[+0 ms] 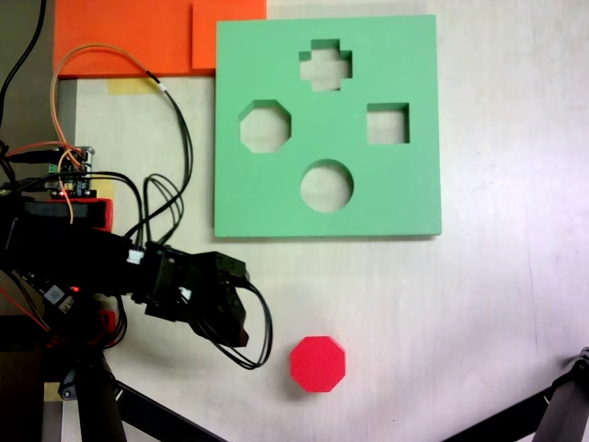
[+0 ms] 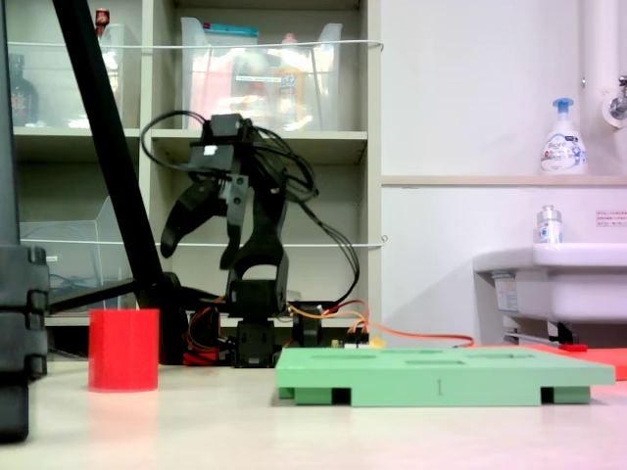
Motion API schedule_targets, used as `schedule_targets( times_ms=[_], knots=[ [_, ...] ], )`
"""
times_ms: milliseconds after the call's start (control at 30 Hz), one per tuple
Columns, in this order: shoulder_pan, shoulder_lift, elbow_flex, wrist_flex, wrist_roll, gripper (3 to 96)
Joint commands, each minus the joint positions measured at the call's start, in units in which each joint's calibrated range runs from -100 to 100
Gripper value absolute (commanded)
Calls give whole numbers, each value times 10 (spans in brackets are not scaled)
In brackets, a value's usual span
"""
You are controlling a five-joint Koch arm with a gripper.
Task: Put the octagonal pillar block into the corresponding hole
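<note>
Arm's folded up over its base, black plastic links with a mess of black and orange wires looping off it. In the second exterior view the gripper hangs up in the air, well above the table, with its curved fingers spread apart and nothing between them. From above, in the first exterior view, the gripper points toward the block but isn't touching it.

The block is a bright red foam prism, matte, with an eight-sided top. It stands upright on the pale table, below the board in the first exterior view and well apart from it. In the second exterior view the block sits to the second exterior view's left of the board.

The board is a flat square slab of green foam with four cutouts: a cross, a square, a circle and the octagon hole, which is toward the board's edge on the first exterior view's left. Side on, the board shows small notches along its bottom edge.
</note>
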Motion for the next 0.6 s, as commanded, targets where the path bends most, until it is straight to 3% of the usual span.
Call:
schedule_targets(
  times_ms=[33,233,333,467,600],
  knots=[
    [-5,124,123,-87,0,499],
    [-13,339,274,-107,-13,744],
    [-25,434,322,-107,-17,758],
    [-32,511,343,-107,-20,846],
    [-34,573,351,-107,-22,848]
  ],
)
